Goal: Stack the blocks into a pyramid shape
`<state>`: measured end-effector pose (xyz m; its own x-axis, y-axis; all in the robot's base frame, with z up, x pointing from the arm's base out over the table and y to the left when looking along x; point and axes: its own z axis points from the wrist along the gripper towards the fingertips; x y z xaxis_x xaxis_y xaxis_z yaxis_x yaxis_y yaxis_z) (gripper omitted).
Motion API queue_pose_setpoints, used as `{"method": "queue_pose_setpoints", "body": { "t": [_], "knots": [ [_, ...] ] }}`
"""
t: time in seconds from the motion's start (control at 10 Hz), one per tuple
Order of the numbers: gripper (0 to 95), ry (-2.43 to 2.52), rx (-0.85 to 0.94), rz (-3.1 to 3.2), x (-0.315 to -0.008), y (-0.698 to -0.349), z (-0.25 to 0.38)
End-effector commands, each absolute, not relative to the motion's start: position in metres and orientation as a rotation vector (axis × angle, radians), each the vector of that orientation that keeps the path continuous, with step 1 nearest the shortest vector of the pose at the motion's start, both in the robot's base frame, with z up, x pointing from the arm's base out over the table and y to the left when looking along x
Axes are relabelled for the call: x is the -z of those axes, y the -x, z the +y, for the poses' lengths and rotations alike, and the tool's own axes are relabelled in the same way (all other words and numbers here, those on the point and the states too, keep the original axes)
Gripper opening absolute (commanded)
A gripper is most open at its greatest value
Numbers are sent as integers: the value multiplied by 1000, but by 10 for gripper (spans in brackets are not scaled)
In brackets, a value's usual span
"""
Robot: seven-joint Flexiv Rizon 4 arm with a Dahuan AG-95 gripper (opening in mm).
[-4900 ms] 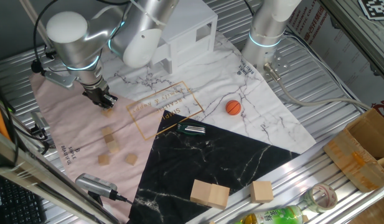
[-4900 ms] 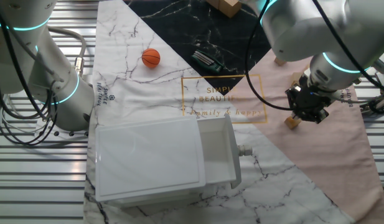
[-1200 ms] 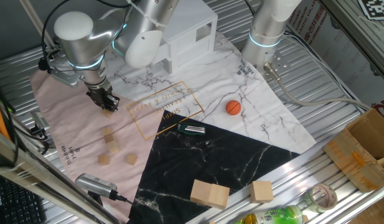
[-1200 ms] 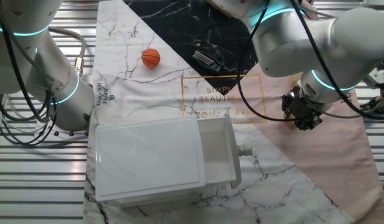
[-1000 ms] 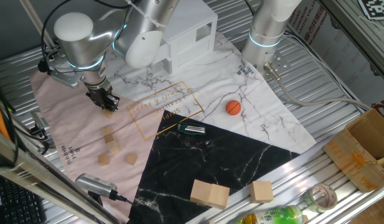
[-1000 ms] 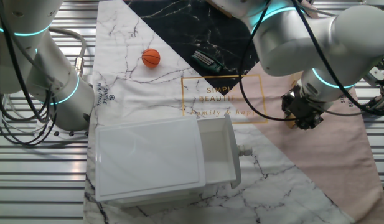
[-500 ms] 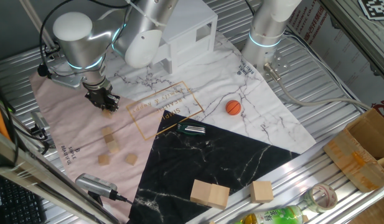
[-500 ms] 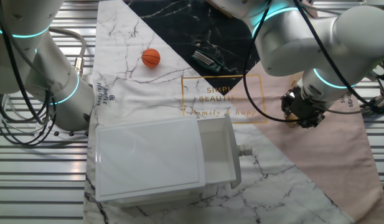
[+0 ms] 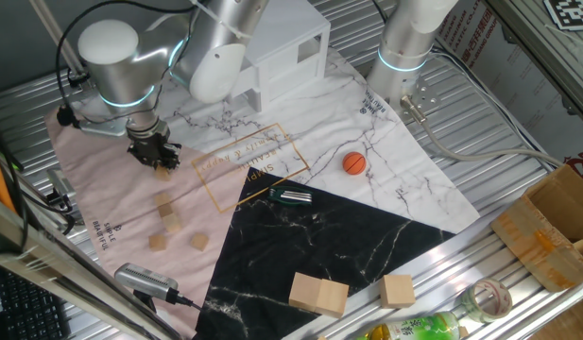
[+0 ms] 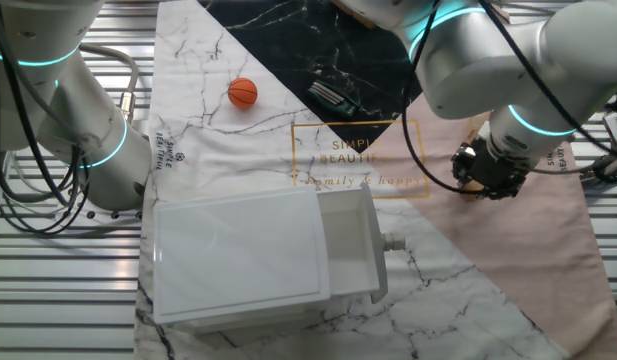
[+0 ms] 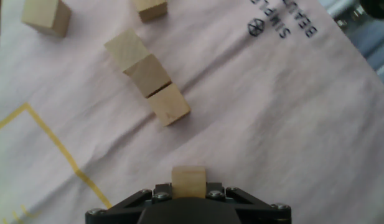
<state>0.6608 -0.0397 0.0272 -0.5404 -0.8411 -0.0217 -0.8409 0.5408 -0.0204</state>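
Over the pink cloth (image 11: 254, 124) (printed "SIMPLE BEAUTI…"), the gripper (image 11: 189, 186) clamps one small block (image 11: 189, 181).

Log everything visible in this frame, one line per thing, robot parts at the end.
held cube: 1, tan, between the claw's fingers
loose cubes: 5, tan, on the pink cloth; three touch in a row, two lie apart
big blocks: 3, pale wood, near edge of the black cloth
ball: 1, orange, on the marble cloth
drawer unit: 1, white, on the marble cloth, drawer pulled out
small tool: 1, dark, at the black cloth's corner
cardboard box: 1, brown, off the cloth
bottle: 1, green label, bottom edge
arm: 1, silver, above the pink cloth
claw: 1, black, closed on the held cube
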Motion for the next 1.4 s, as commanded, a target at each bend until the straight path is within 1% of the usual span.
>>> {"method": "queue_pose_setpoints", "body": {
  "t": [0.1, 0.4, 1.0, 1.4],
  "knots": [
    [0, 1673, 21, 2645, -30, -665, -34],
    [0, 1793, 36, 2579, -34, -670, -26],
    [0, 2031, 14, 2385, -27, -672, -16],
    [0, 2067, 8, 2348, -25, -672, -14]
  ]
}}
